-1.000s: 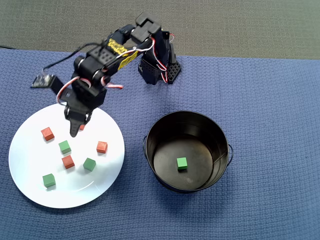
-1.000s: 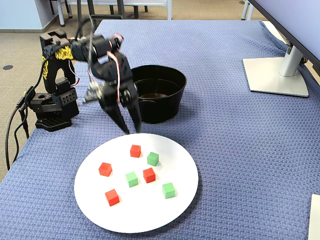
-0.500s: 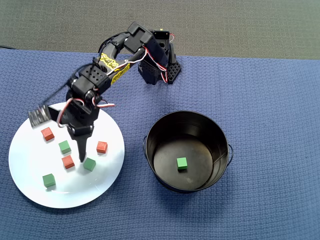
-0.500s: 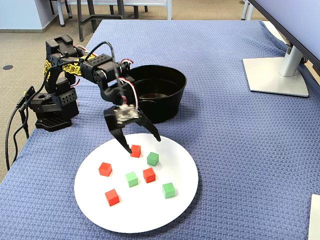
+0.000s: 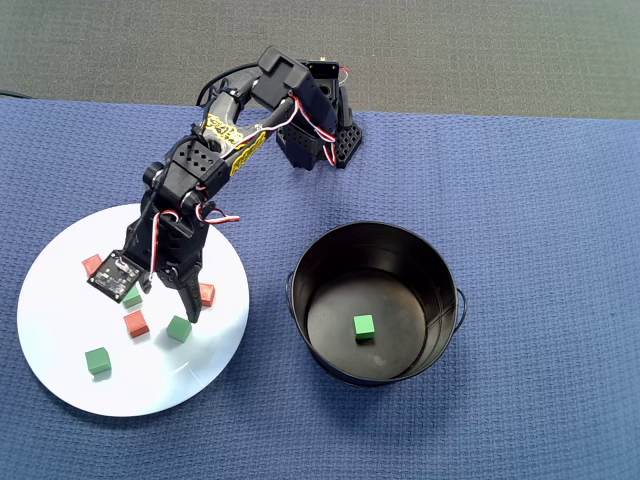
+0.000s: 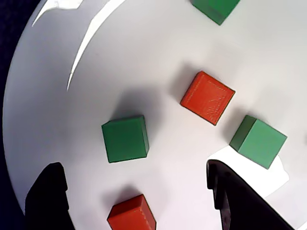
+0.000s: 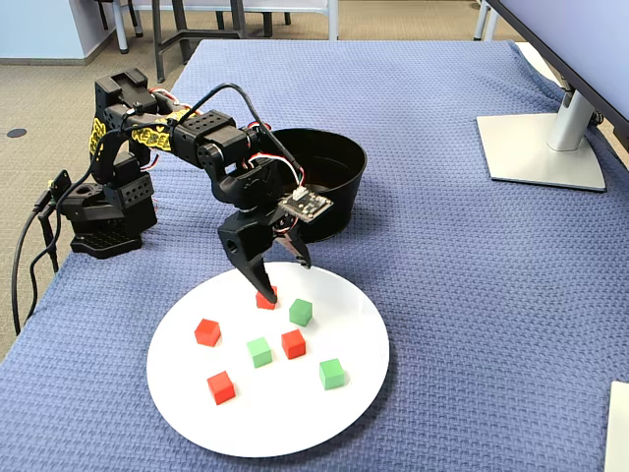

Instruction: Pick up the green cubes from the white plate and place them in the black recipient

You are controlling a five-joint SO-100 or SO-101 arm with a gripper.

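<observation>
On the white plate [image 5: 60, 330] [image 6: 158, 57] [image 7: 285, 413] lie three green cubes [image 5: 179, 328] [image 5: 97, 360] [image 5: 131, 296]; the last is partly hidden under the wrist camera board. Red-orange cubes [image 5: 136, 323] lie among them. Another green cube [image 5: 364, 326] rests on the bottom of the black recipient [image 5: 320, 260] [image 7: 346, 192]. My gripper [image 5: 175, 300] [image 6: 134, 167] [image 7: 285, 278] hangs open over the plate's bucket side and holds nothing. In the wrist view a red cube [image 6: 132, 215] lies between its fingers, with a green cube [image 6: 124, 139] just beyond it and another green cube [image 6: 258, 142] beside the right finger.
The arm's base [image 5: 315, 140] [image 7: 98, 211] stands at the edge of the blue cloth, with cables trailing off the table in the fixed view. A monitor foot [image 7: 541, 147] sits at the far right there. Bucket and plate stand a short gap apart.
The arm swung out over the plate and dropped lower. Its wrist turned, so the camera board now sits over the plate's cubes. No cube has moved.
</observation>
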